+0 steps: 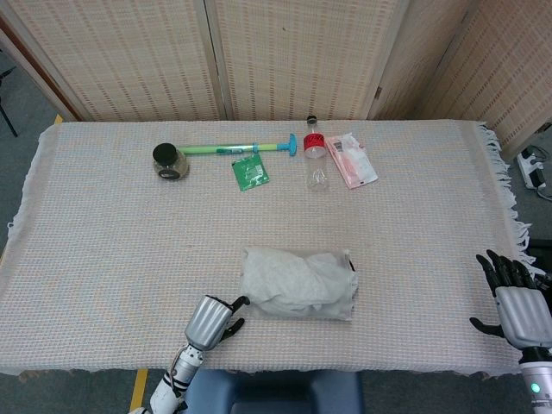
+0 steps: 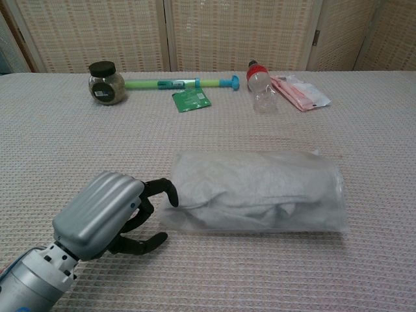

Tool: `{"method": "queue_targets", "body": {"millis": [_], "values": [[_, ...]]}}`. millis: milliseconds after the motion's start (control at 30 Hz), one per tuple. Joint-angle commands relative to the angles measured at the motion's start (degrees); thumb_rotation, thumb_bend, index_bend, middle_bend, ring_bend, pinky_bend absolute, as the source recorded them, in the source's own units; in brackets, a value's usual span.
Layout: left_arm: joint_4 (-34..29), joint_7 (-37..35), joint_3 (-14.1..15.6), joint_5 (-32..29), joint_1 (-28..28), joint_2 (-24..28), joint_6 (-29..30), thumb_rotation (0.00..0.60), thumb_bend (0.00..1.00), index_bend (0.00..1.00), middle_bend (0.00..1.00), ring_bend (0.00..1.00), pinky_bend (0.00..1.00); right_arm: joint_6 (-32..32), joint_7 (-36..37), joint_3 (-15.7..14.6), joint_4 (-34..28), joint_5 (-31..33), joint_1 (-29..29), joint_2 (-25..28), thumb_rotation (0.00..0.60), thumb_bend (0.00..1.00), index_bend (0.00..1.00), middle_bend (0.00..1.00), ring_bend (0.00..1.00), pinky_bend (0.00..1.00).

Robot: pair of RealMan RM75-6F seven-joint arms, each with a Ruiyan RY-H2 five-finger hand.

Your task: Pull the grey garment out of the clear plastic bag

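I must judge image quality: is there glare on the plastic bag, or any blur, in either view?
Head view: even light, sharp, no strong glare on the clear plastic bag. Chest view: the bag shows only a soft sheen and a thin shadow beneath; the left hand is sharp.

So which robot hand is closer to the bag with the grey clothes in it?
Left. The left robot hand is right at the near left end of the clear plastic bag. The right robot hand is far off by the table's right edge.
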Motion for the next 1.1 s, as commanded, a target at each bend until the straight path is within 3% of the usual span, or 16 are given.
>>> {"method": "queue_targets", "body": {"millis": [33, 400, 867, 1100], "values": [[2.04, -1.0, 0.25, -0.31, -0.61, -1.12, 0.22, 0.6, 0.3, 0.49, 1.0, 1.0, 1.0, -0.03, 0.11, 0.01, -0.03, 0.05, 0.02, 0.1, 0.6, 0.05, 0.0, 0.0, 0.0, 0.0], [8.53, -4.06, 0.5, -1.24, -2.44, -4.34, 0.93, 0.6, 0.41, 0.52, 1.0, 1.0, 1.0, -1.08, 0.3, -0.15, -0.21, 0.59, 0.41, 0.46, 0.6, 0.05, 0.0, 0.0, 0.0, 0.0], [15.7, -9.18, 0.65, -2.45, -4.3, -7.8, 2.52, 0.6, 0.42, 0.62, 1.0, 1.0, 1.0, -2.3, 0.34, -0.35, -0.49, 1.24, 0.92, 0.79, 0.6, 0.05, 0.0, 0.0, 0.0, 0.0], [15.86, -9.51, 0.96, -2.98, -4.58, -7.89, 3.03, 0.6, 0.51, 0.67, 1.0, 1.0, 1.0, -2.53, -0.16, -0.45, -0.6, 1.49, 1.08, 0.64, 0.6, 0.05, 0.0, 0.0, 0.0, 0.0]]}}
